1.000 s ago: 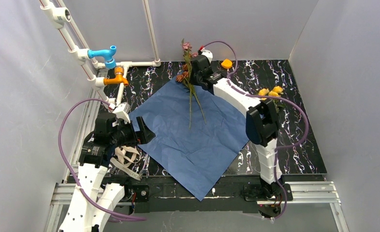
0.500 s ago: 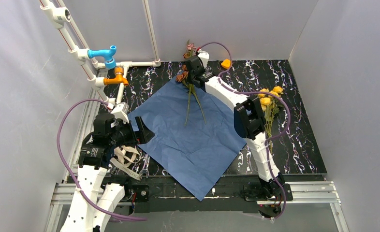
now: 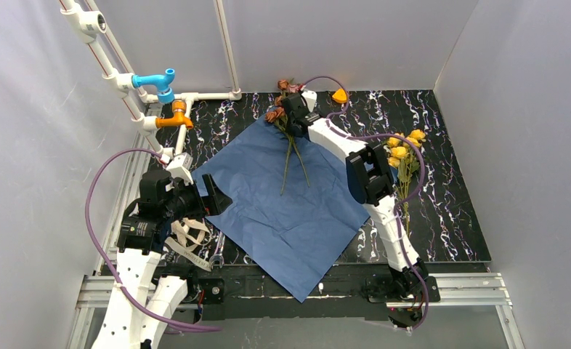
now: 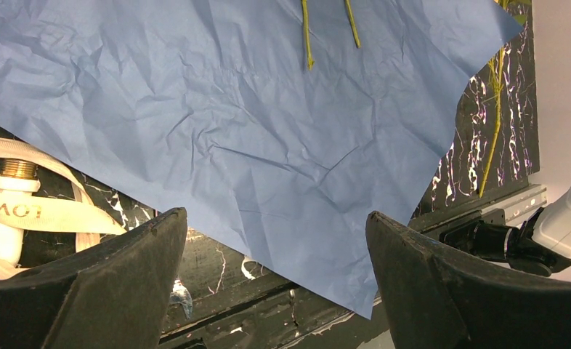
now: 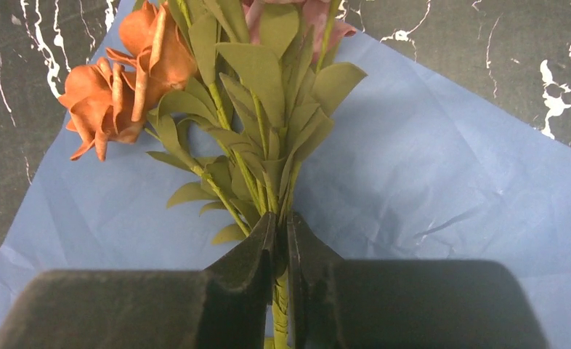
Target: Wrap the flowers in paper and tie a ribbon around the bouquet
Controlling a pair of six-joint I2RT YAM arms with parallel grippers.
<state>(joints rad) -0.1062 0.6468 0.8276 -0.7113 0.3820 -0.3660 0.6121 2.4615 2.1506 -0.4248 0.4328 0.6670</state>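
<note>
The pink-brown roses [image 5: 253,123] sit over the upper corner of the blue paper [image 3: 290,211]. In the top view their heads reach just past that corner and their thin stems trail down the sheet toward the middle of the frame. The right gripper [image 5: 281,225] has its jaws pinched nearly together on the stems, just below the leaves. From above it is hard to tell whether the stem ends already touch the paper; they probably graze it.

To do this step well, I judge the sprig should come down until it lies flat along the sheet's diagonal, with the heads showing beyond the corner, and only then be let go. Releasing it high would let the stems roll or splay. A sideways pull while the stems rest on the thin sheet would drag it.

The yellow roses [image 3: 402,149] lie off the paper on the dark table [image 3: 450,211] at the right of the frame, beside the right arm, and they will need to join the same line. The left gripper [image 4: 274,222] hovers wide open and empty above the sheet's lower-left edge, well placed to steady it. The ribbon [image 4: 43,211] lies in loops at the lower left, just beside the paper.
</note>
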